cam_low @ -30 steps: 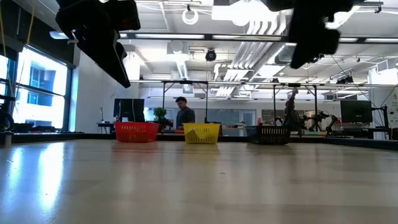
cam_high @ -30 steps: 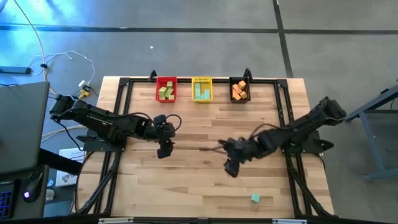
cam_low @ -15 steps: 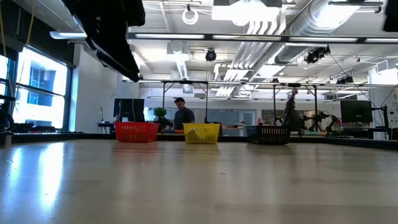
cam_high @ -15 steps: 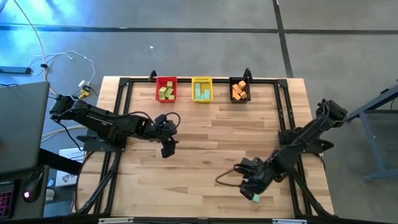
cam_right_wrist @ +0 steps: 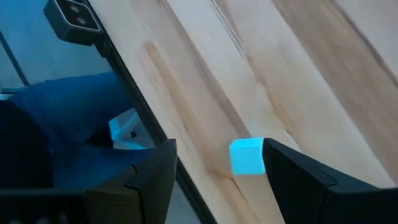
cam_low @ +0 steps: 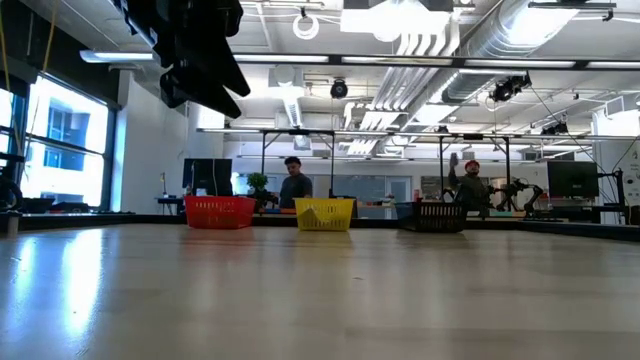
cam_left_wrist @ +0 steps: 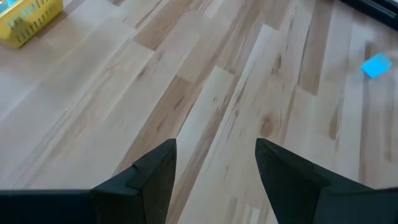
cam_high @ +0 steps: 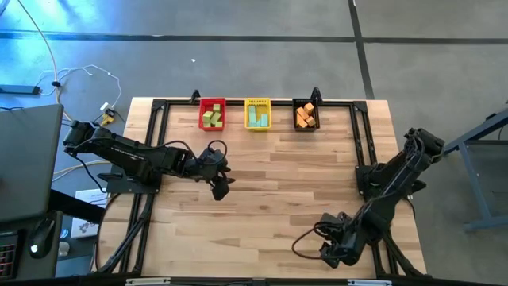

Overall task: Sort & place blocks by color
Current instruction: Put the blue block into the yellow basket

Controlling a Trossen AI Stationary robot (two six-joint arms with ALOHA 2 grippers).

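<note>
My right gripper [cam_high: 333, 251] hangs open near the table's near edge, right of centre. In the right wrist view a lone teal cube [cam_right_wrist: 247, 157] rests flat on the wood between my right gripper's [cam_right_wrist: 217, 149] fingers, close beside one of them and near the table's edge. The arm hides the cube in the high view. My left gripper [cam_high: 221, 187] is open above bare wood left of centre; the left wrist view past my left gripper [cam_left_wrist: 214, 146] shows the same teal cube [cam_left_wrist: 376, 65] far off. Sorted blocks lie in the three bins at the far edge.
Red bin [cam_high: 212, 114] holds yellow-green blocks, yellow bin [cam_high: 257, 114] teal ones, black bin [cam_high: 305, 114] orange ones. A black frame rail [cam_right_wrist: 143, 106] runs along the table edge beside the cube. Two people [cam_low: 295, 183] stand in the room beyond.
My right gripper has swung from mid-table toward the near edge and slightly right, coming down over the teal cube, which has stayed put. My left gripper has drifted a little toward the table's right.
</note>
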